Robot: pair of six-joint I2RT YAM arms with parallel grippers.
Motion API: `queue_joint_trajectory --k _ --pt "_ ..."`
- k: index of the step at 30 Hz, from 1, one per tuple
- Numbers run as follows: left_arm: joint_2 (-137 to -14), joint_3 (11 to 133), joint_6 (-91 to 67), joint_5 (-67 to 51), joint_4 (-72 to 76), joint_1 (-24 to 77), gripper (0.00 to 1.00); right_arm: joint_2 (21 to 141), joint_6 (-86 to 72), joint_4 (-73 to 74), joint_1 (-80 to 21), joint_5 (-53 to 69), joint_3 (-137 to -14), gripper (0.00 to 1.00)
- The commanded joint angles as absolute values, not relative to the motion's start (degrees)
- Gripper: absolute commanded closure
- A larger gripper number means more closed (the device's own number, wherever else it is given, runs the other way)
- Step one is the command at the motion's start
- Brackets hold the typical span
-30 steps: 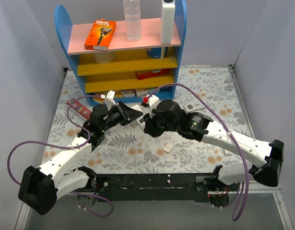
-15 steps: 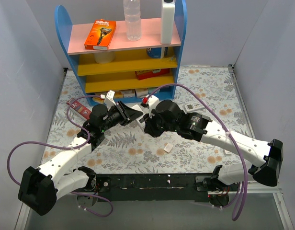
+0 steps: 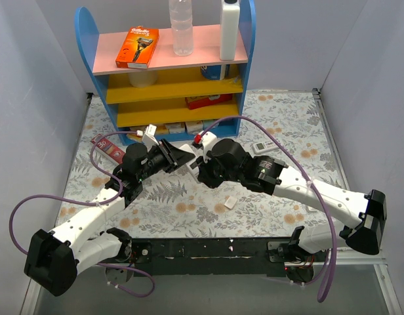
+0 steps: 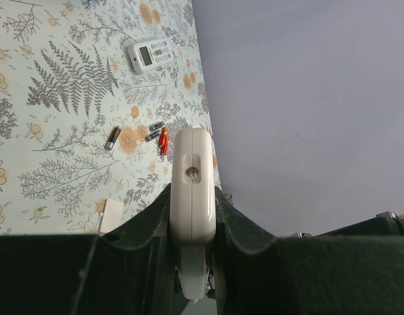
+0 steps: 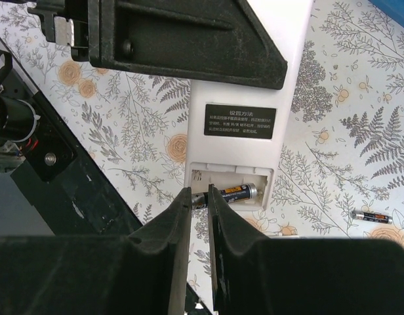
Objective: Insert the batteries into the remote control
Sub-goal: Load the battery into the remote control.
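Observation:
My left gripper (image 3: 183,157) is shut on the remote control (image 4: 192,190), held edge-on above the table. Its plain white back (image 5: 254,79) faces the right wrist camera, with the battery bay (image 5: 231,187) open below a dark label. The front is hidden. My right gripper (image 5: 199,197) is shut on the left end of a dark battery (image 5: 238,193) that lies in the bay. In the top view the right gripper (image 3: 197,172) meets the left one at the table's middle. Loose batteries (image 4: 112,138) lie on the cloth, and one shows in the right wrist view (image 5: 371,216).
A small white cover piece (image 3: 230,203) lies on the floral cloth in front of the grippers. Another white remote (image 3: 262,147) lies to the right. A blue and yellow shelf (image 3: 169,72) stands at the back. A red packet (image 3: 107,147) lies at left.
The right arm has crept slightly left toward the held remote. The left arm has barely moved.

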State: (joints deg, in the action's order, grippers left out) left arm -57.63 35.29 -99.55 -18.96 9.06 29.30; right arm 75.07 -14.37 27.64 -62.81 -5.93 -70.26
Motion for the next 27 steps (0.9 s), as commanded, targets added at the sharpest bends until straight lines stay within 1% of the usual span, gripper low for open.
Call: queue_joint_trajectory --k 1,8,17,22,27 --pt "-55.11 36.74 -101.86 -19.60 10.90 29.00 1.00 74.79 -13.10 26.55 -62.93 -9.93 -68.30 0.78" --pt "-53.97 36.83 -105.99 -19.78 11.60 29.00 1.00 74.00 -12.04 24.08 -62.93 -13.88 -66.19 0.79" --pt "-53.00 37.44 -108.81 -20.65 12.22 29.00 1.00 71.99 -12.57 18.12 -62.93 -17.31 -61.00 0.82" --pt "-52.47 37.27 -109.42 -20.13 12.48 29.00 1.00 71.98 -13.44 17.49 -63.02 -16.79 -59.59 0.83" --pt "-52.56 37.70 -109.08 -20.65 13.53 29.00 1.00 71.63 -16.96 16.35 -62.84 -15.65 -57.57 0.90"
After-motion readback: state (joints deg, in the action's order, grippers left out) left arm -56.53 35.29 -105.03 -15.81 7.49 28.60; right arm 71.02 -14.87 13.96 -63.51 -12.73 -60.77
